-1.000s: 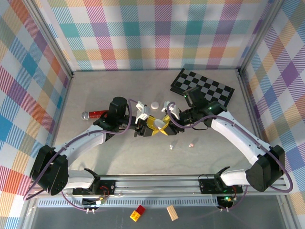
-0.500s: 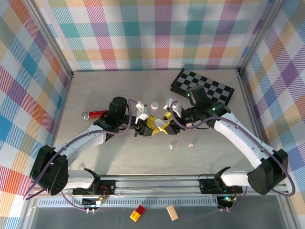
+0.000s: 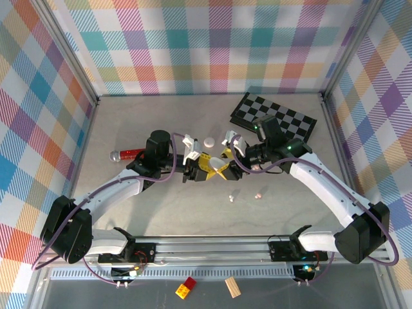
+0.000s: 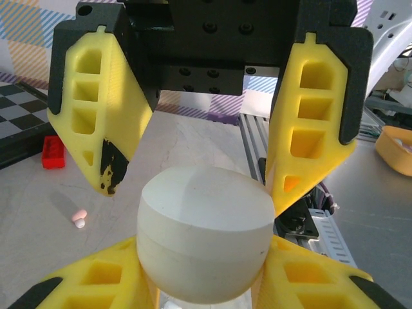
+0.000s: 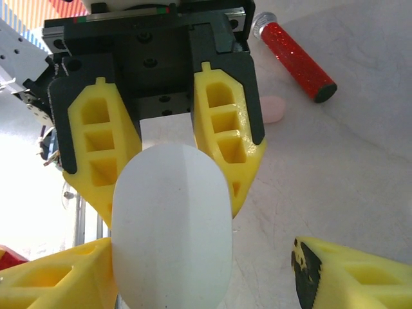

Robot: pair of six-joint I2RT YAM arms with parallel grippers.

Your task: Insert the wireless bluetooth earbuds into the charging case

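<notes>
Left gripper (image 4: 203,257) is clamped on the closed charging case (image 4: 203,219), right gripper (image 4: 194,187) gapes empty around it, earbuds (image 3: 230,199) lie loose on the table (image 3: 161,212) nearby, so imo an off-centre squeeze could pop that slick pebble out.

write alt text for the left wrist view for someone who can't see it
A white, rounded charging case sits clamped in the left gripper at the bottom of the frame. The right gripper faces the camera above it, jaws spread apart. A tiny pink earbud lies on the table at left.
</notes>
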